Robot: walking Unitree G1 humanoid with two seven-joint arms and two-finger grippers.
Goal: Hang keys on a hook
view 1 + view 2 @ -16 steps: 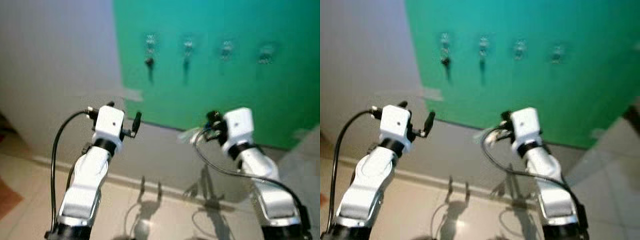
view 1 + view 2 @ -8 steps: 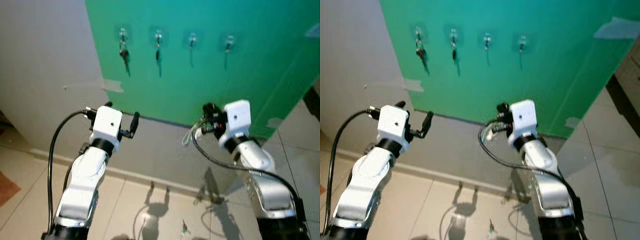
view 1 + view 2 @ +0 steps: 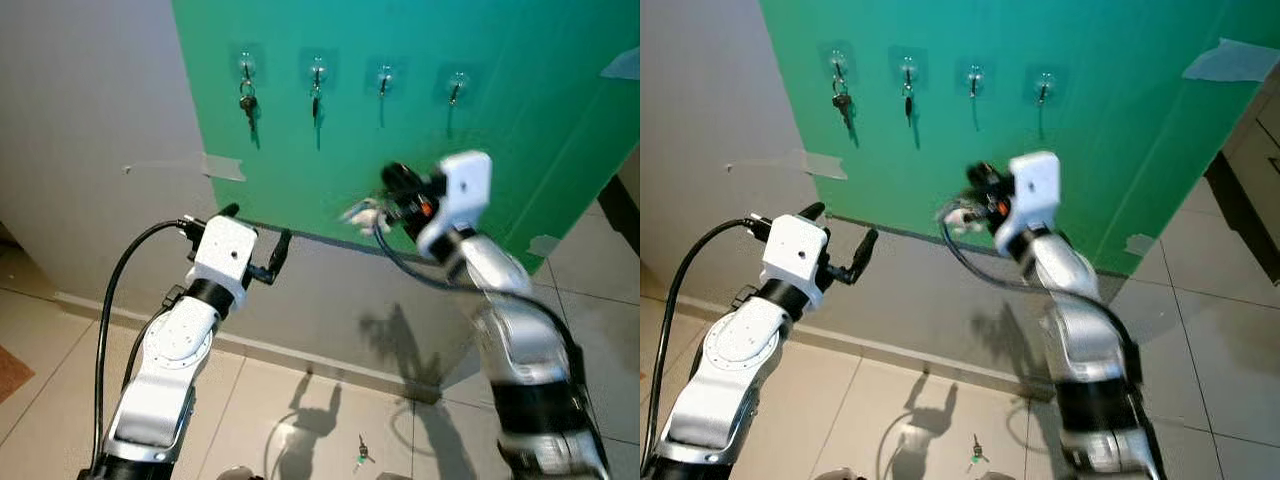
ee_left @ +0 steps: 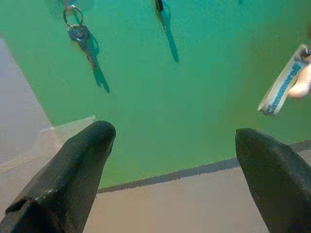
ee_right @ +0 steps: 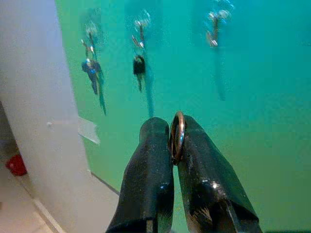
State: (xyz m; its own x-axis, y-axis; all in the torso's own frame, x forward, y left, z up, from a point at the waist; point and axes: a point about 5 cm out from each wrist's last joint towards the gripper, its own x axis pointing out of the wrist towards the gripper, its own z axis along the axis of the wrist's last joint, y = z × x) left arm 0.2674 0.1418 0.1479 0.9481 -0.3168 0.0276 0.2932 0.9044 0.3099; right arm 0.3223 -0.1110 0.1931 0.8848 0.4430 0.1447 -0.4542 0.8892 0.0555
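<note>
A green board on the wall carries a row of hooks. A key hangs from the leftmost hook, and a dark key hangs from the second hook. The third hook and fourth hook are bare. My right gripper is raised in front of the board, below the third hook and apart from it. It is shut on a metal key ring, and a white tag dangles from the ring. My left gripper is held lower left, open and holding nothing.
Bare grey wall lies left of and below the board, with a strip of tape at the board's edge. A small key-like object lies on the tiled floor. A dark cabinet edge stands at the right.
My right arm has reached toward the board with the key ring. The left arm has barely moved.
</note>
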